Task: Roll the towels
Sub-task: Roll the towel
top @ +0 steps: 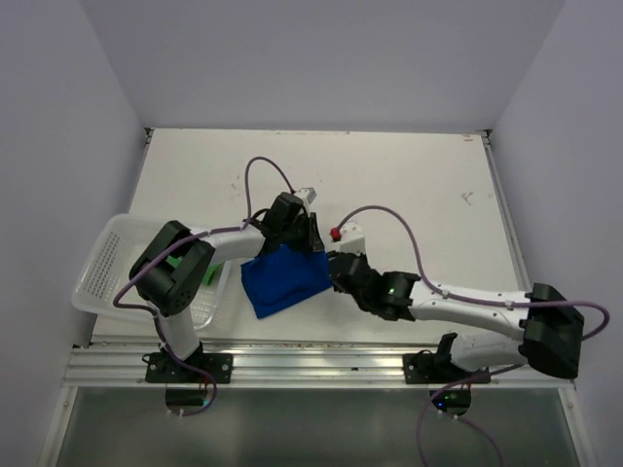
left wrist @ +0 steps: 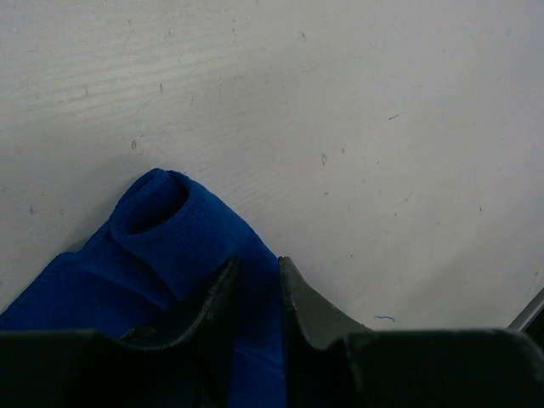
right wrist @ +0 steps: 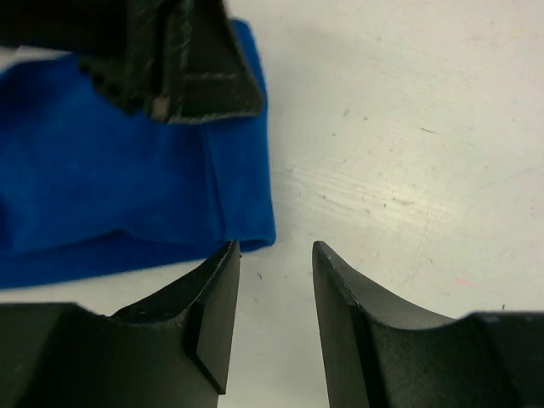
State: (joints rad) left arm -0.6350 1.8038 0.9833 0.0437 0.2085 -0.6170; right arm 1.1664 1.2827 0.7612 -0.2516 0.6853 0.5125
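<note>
The blue towel [top: 282,280] lies partly folded on the white table, in the middle near the front. My left gripper [top: 297,235] stands at the towel's far edge, shut on a fold of the blue towel [left wrist: 170,229], with cloth pinched between its fingers [left wrist: 223,285]. A rolled-over corner shows just ahead of it. My right gripper [top: 341,269] sits at the towel's right edge, open, with only bare table between its fingertips [right wrist: 274,248]; the blue towel [right wrist: 102,187] lies just left of it. A bit of green towel [top: 209,276] shows under the left arm by the basket.
A white perforated basket [top: 102,268] stands at the table's left edge, partly under the left arm. Grey walls close in both sides and the back. A metal rail [top: 321,362] runs along the near edge. The left gripper's finger [right wrist: 187,68] shows at the top of the right wrist view.
</note>
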